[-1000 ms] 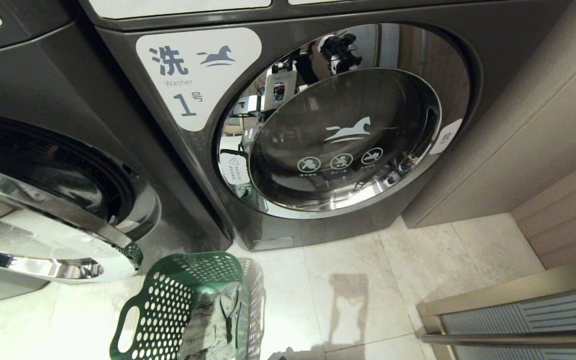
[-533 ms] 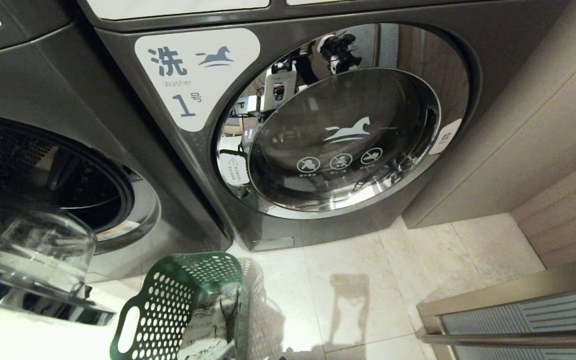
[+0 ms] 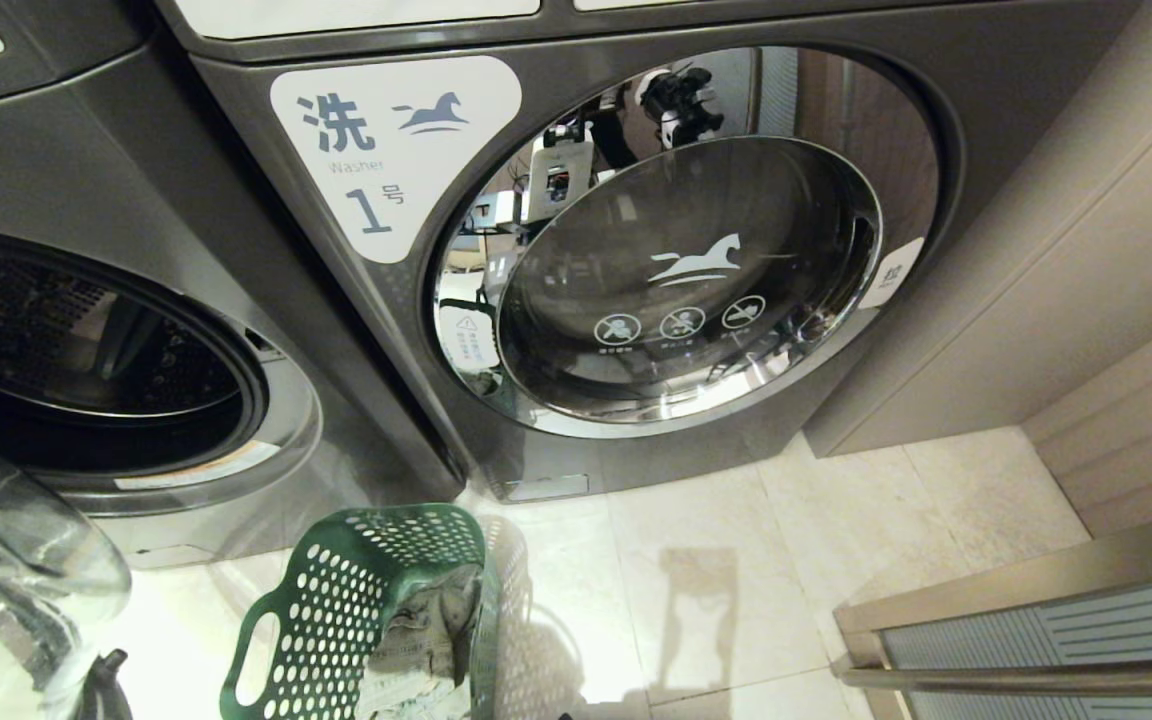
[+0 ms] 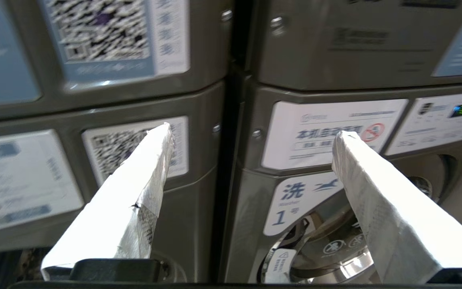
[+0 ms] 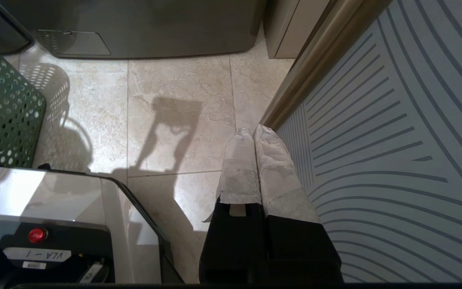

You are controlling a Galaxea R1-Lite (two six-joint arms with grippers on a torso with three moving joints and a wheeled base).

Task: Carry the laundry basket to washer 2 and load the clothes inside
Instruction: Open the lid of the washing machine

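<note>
The dark green laundry basket (image 3: 336,610) stands on the floor tiles in front of the two machines, with the clothes (image 3: 426,640) bundled inside it. Just left of it is the grey machine I take for washer 2 (image 3: 276,420); its number label is cut off. Its drum is exposed and its glass door (image 3: 6,560) hangs swung out at the lower left. My left gripper (image 4: 254,130) is open and empty, raised and facing the seam between the two machines' control panels. My right gripper (image 5: 255,130) is shut on nothing, parked above the floor.
The machine labelled 1 (image 3: 396,150) fills the middle with its door closed. A beige cabinet wall (image 3: 1036,300) and a line-patterned panel (image 5: 375,140) bound the right side. My base (image 5: 54,224) sits beside the basket's wall (image 5: 2,108).
The left machine's door has swung from across its opening out to the lower left, uncovering the drum. The basket, the clothes and the right arm have not moved.
</note>
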